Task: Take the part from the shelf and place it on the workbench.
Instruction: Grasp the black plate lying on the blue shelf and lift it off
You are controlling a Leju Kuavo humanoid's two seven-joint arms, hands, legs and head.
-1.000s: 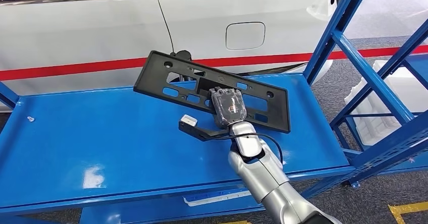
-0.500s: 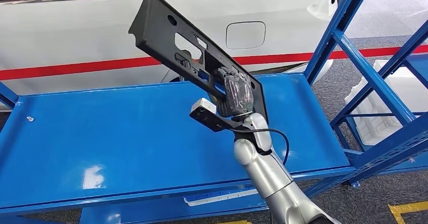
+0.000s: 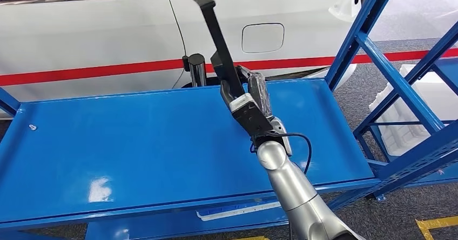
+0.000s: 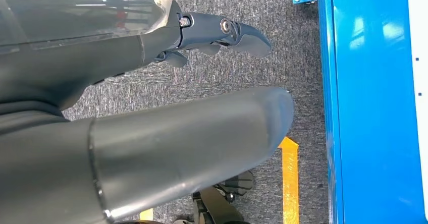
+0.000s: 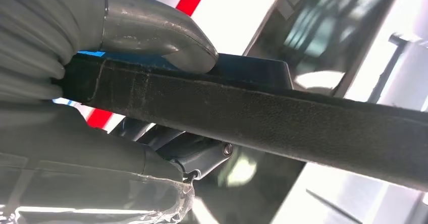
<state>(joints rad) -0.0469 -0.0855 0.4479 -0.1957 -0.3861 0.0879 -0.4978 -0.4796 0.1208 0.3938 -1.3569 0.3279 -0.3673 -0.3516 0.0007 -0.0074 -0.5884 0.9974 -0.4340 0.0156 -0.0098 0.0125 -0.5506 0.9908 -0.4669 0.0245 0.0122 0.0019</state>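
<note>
The part (image 3: 215, 32) is a long black plastic plate, now standing edge-on and tilted up to the left above the blue workbench (image 3: 124, 142). My right hand (image 3: 255, 95) grips its lower end, held over the bench's far right area. In the right wrist view the part's dark edge (image 5: 282, 118) runs across between my thumb (image 5: 151, 32) and the fingers below it. My left hand (image 4: 176, 148) hangs beside the bench over grey carpet, fingers apart and holding nothing.
A white car (image 3: 97, 34) with a red stripe stands just behind the bench. A blue shelf frame (image 3: 378, 56) rises at the right, with white foam pieces (image 3: 399, 115) behind it. A small white bit (image 3: 32, 126) lies at the bench's far left.
My right hand has lifted and turned the part from lying tilted over the bench to standing edge-on, its free end swinging up and a little to the right.
</note>
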